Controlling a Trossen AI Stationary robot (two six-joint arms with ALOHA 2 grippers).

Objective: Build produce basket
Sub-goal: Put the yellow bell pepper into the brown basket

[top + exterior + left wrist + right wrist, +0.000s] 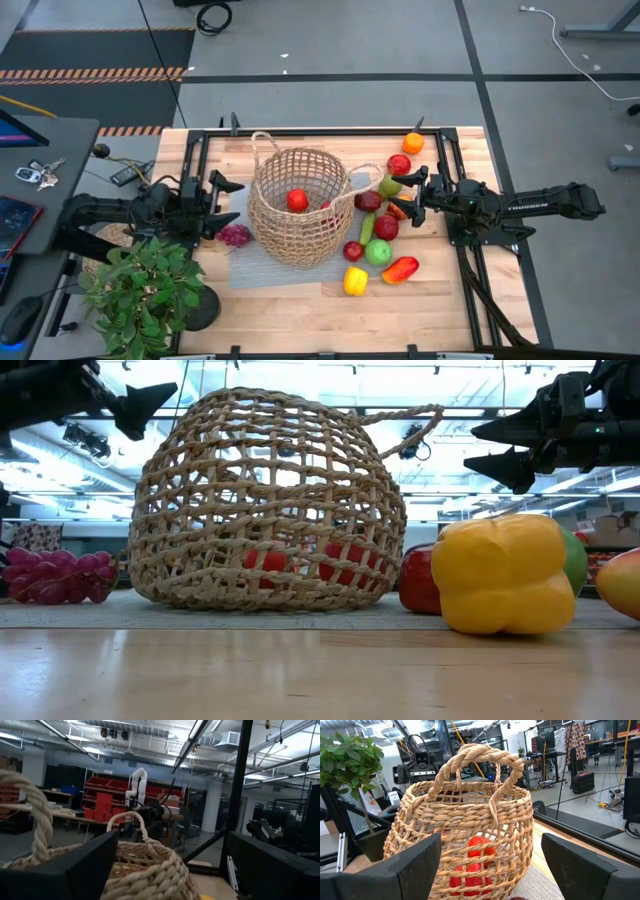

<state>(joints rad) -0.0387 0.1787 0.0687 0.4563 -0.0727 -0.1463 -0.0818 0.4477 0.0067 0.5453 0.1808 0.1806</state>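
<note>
The tan wicker basket (298,205) stands upright on a grey mat (262,262) at the table's middle, with red pieces (297,200) inside. It also shows in the low view (270,500) and the right wrist view (465,820). Loose produce lies right of it: yellow pepper (355,281), green apple (378,252), red apples (399,164), orange (413,143). Purple grapes (235,236) lie left of it. My left gripper (232,205) is open and empty beside the basket's left wall. My right gripper (404,196) is open and empty above the produce, right of the basket.
A green potted plant (145,290) stands at the table's near left corner. Black frame rails (330,131) run along the table's edges. Bare wood lies along the near edge (330,325). Keys and a phone lie on a side desk (30,180) to the left.
</note>
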